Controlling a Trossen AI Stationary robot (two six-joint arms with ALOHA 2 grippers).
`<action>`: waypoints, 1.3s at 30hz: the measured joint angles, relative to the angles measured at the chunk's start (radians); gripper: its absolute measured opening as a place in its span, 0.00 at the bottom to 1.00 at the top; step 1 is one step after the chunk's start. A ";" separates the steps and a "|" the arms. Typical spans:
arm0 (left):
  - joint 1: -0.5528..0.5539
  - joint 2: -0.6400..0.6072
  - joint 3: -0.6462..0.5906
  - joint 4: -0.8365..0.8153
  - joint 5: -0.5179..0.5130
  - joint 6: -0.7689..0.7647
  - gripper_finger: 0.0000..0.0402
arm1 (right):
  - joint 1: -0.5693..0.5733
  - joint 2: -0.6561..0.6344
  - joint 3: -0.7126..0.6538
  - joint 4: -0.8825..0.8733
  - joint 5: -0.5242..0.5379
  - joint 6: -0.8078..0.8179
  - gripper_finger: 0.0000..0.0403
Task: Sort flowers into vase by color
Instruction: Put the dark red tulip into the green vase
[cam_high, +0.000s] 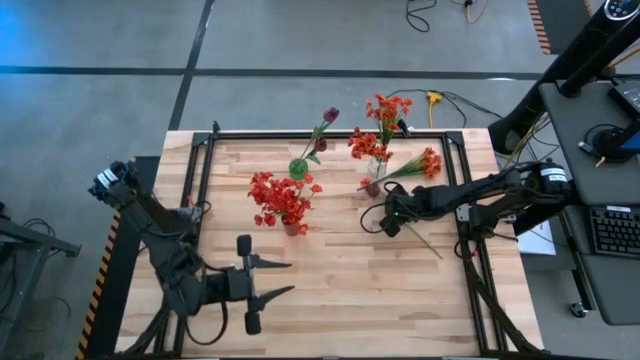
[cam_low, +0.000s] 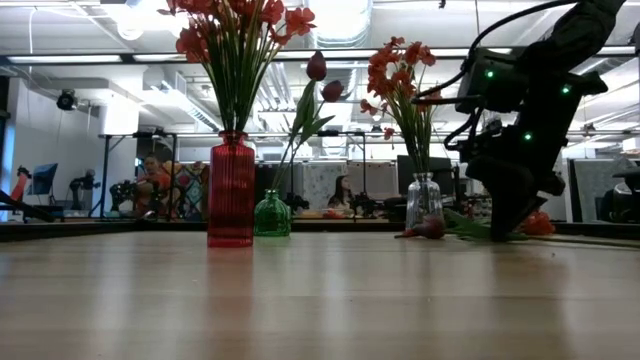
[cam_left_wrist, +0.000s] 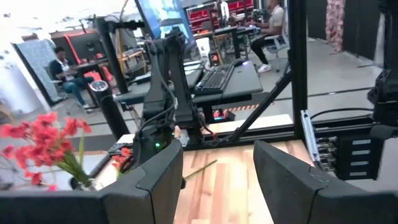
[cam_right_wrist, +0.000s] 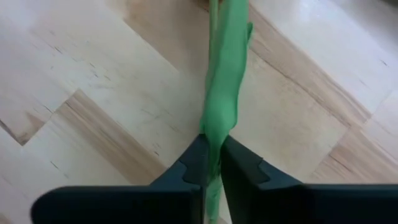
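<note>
Three vases stand at mid-table: a red vase (cam_high: 291, 226) with red blooms (cam_high: 279, 196), a green vase (cam_high: 298, 168) with purple buds (cam_high: 328, 118), and a clear vase (cam_high: 377, 167) with orange-red blooms (cam_high: 382, 118). Two flowers lie on the wood to the right of them: one with an orange-red bloom (cam_high: 428, 163), one with a purple bud (cam_high: 372, 187). My right gripper (cam_high: 391, 216) is shut on the green of a lying flower, apparently the purple one. My left gripper (cam_high: 290, 278) hovers open near the front edge, holding nothing. My right gripper pinches a green leaf (cam_right_wrist: 219, 127), with the stem behind it, between its two fingertips (cam_right_wrist: 194, 163). The fingers slant down from above and from the table's right side. The leaf runs on away from the fingers along the wood, and the flower lies on the table.
A black frame (cam_high: 330, 133) runs around the tabletop. The free stem end (cam_high: 436, 254) lies toward the front right. Bare wood (cam_high: 350, 300) stretches across the front middle. Beyond the table there are desks, screens and seated people (cam_left_wrist: 62, 68).
</note>
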 joint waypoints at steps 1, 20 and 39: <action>-0.009 0.005 0.009 -0.003 -0.015 0.010 0.45 | 0.000 -0.007 -0.001 -0.003 -0.002 0.000 0.06; -0.045 0.026 0.026 -0.015 -0.069 0.026 0.45 | 0.120 -0.369 0.001 -0.078 -0.127 0.022 0.03; -0.026 0.165 0.023 0.197 -0.103 0.052 0.52 | 0.575 -0.570 0.001 0.639 -0.130 -0.486 0.03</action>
